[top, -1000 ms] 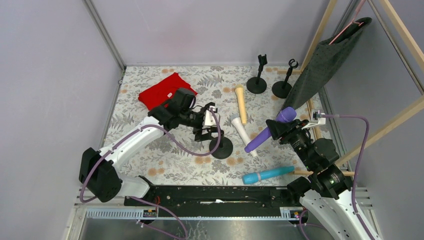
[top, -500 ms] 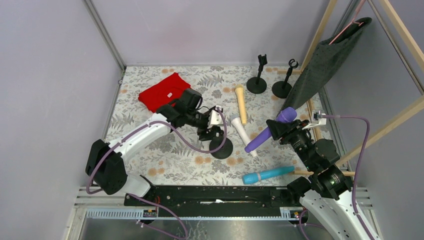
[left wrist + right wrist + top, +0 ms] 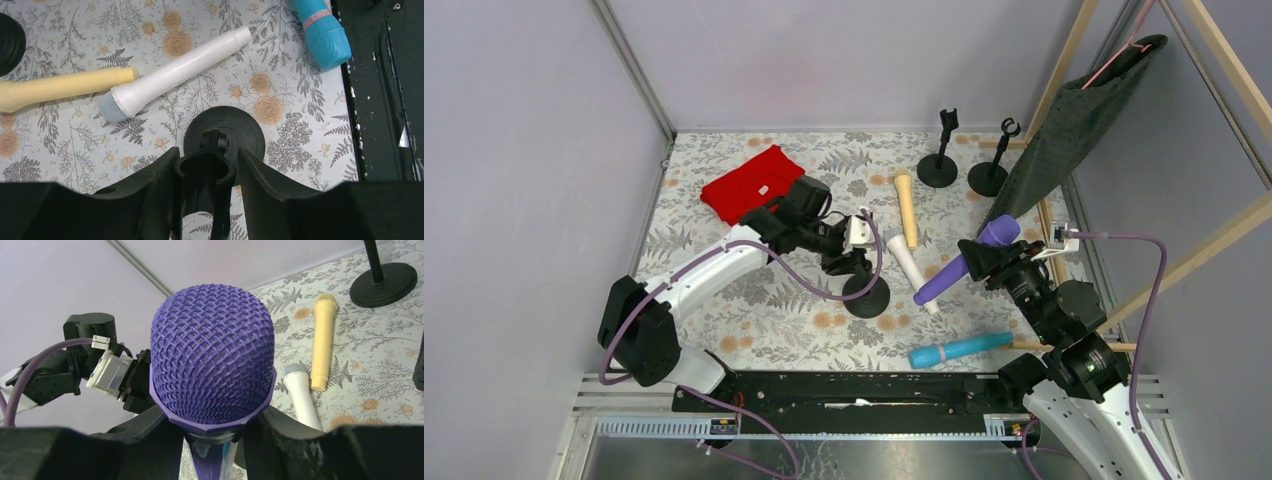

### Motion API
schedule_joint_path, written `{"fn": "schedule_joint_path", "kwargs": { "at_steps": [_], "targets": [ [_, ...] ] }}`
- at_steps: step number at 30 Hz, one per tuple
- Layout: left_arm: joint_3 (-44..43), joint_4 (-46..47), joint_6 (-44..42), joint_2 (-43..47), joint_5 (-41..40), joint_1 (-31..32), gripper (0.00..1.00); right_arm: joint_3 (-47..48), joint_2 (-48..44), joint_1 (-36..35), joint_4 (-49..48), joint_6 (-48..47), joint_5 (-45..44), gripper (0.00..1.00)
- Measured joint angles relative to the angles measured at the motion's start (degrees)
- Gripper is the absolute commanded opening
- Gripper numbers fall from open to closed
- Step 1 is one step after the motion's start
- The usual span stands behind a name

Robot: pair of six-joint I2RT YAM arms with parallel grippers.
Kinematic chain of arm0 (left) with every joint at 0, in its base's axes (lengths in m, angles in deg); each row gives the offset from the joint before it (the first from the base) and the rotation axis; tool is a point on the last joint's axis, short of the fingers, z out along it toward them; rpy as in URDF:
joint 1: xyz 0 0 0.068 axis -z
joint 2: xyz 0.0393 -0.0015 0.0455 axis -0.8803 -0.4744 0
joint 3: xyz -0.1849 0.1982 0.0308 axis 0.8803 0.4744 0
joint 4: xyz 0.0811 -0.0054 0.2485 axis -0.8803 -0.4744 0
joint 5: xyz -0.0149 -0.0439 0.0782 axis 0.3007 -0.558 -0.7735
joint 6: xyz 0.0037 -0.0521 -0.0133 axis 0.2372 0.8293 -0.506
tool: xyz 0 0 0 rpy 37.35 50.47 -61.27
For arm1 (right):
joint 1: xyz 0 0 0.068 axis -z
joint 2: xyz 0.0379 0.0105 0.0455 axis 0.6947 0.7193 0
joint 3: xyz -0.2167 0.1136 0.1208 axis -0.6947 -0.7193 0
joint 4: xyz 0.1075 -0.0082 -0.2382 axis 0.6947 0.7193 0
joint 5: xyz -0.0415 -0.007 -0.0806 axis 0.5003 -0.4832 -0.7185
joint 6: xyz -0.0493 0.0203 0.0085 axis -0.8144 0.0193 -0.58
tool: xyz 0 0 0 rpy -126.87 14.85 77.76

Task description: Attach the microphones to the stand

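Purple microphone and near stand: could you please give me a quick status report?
Left hand part open around clip of near stand. Right hand holds purple microphone, raised, not yet clipped in. White microphone lies beside the stand's base, between the two.

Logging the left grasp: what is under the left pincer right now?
The black stand. Its clip sits between the fingers of the left pincer, which have not yet closed on it. Its round base rests on the floral mat. The clip mostly hides the post.

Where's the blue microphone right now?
In the top view the blue microphone lies flat at the near edge of the table, right of centre, below the purple microphone held by the right gripper.
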Motion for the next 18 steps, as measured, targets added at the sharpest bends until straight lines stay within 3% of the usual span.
{"fn": "schedule_joint_path", "kwargs": {
  "at_steps": [6,13,18],
  "targets": [
    [2.8,5.0,5.6,2.0,-1.3,0.4,0.5,0.0,-0.4,0.0,0.0,0.2,0.0,0.0],
    [5.5,15.8,20.2,4.1,-8.7,4.6,0.46,-0.5,-0.4,0.0,-0.1,0.7,0.0,0.0],
    [7.5,20.3,26.1,4.9,-12.8,7.0,0.67,-0.7,-0.4,0.0,-0.1,1.0,0.0,0.0]
  ]
}}
